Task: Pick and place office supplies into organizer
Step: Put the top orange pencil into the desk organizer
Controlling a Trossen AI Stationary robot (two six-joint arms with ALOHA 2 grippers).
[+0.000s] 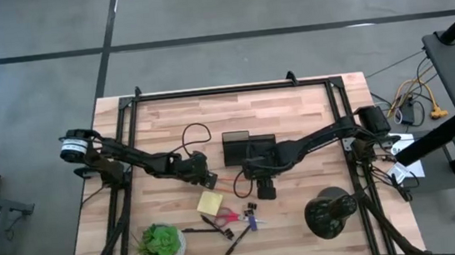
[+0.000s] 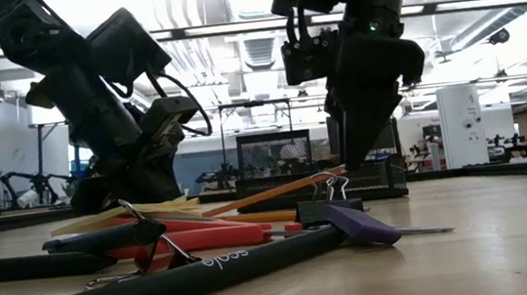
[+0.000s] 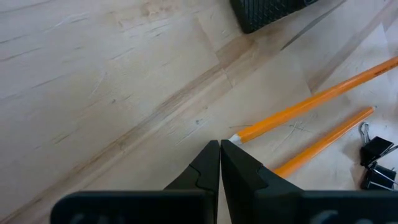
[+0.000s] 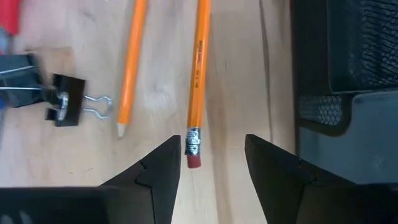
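Pencils lie side by side on the wooden table (image 1: 161, 134), just in front of the organizer (image 1: 236, 147), and both arms are gathered over them. The right gripper (image 4: 212, 163) hangs low with its fingers partly open, straddling the eraser end of one orange pencil (image 4: 198, 74); nothing is held yet, and the stance looks like the line-up for a pinch on that shaft. A second pencil (image 4: 132, 62) lies just to one side with its sharpened tip bare, and a black binder clip (image 4: 67, 99) sits beyond it. The mesh organizer's wall (image 4: 348, 68) stands close on the other side, so the carry should be short.

The left gripper (image 3: 220, 163) is pressed fully shut and empty, its tips near a pencil point, apparently just waiting.

Nearer the table's front edge the yellow sticky-note pad (image 1: 210, 202), red-handled scissors (image 1: 226, 218) and black pens (image 1: 237, 240) remain loose, so most of the sorting seems undone.
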